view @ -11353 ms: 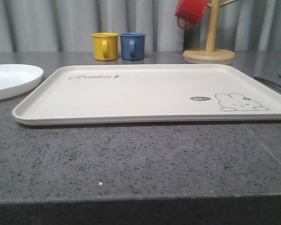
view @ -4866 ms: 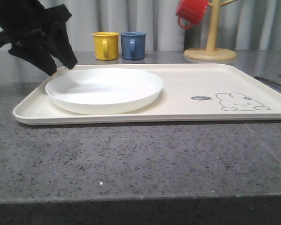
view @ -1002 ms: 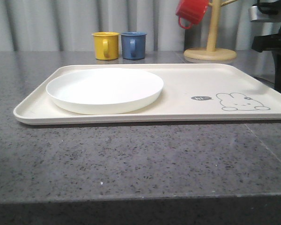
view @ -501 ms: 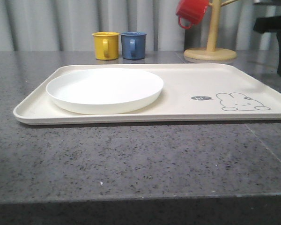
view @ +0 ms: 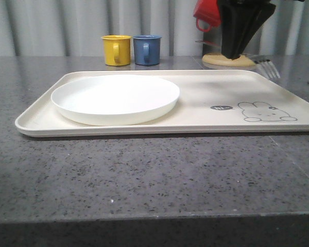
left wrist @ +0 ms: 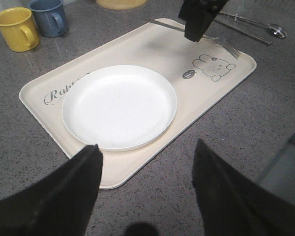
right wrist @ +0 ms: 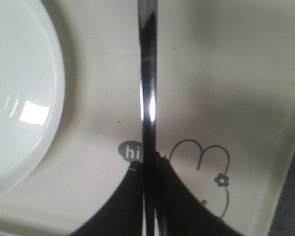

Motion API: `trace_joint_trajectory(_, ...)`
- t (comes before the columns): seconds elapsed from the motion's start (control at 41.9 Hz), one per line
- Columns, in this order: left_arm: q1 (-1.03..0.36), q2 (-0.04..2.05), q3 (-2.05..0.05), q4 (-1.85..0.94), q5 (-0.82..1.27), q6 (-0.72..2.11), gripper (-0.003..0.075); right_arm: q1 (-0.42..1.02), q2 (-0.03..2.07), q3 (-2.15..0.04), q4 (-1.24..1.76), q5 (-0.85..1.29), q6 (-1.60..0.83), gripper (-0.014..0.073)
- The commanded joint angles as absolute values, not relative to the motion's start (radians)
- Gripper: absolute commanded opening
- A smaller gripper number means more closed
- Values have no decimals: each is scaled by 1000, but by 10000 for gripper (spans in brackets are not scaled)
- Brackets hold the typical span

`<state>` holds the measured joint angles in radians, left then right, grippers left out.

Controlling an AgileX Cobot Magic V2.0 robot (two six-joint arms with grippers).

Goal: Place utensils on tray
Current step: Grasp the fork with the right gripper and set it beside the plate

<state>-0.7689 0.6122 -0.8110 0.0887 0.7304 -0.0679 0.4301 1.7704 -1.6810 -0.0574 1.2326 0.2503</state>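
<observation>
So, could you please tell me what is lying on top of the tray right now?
The white plate rests on the tray. The right hand holds the fork above it. The tray surface under the plate is hidden.

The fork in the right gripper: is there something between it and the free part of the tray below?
Nothing visible blocks it. The right gripper holds the fork above the tray, over bare surface near the rabbit drawing. The white plate lies toward the tray's other end, apart from it.
</observation>
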Motion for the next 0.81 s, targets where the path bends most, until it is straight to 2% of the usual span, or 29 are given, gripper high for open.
trace_joint_trajectory(0.0, -776, 615, -837, 86, 651, -79, 408, 456, 1757, -1716, -119, 1188, 444, -4)
trace_joint_trajectory(0.119, -776, 615, -837, 86, 651, -79, 408, 464, 1785, -1716, -81, 1136, 557, -3)
trace_joint_trajectory(0.549, -776, 615, -837, 86, 651, -79, 408, 465, 1886, -1716, -81, 1103, 565, 20)
trace_joint_trajectory(0.644, -776, 615, -837, 86, 651, -79, 408, 465, 1895, -1716, -80, 1109, 567, 97)
trace_joint_trajectory(0.787, -776, 615, -837, 86, 651, -79, 408, 466, 1889, -1716, -82, 1110, 567, 299)
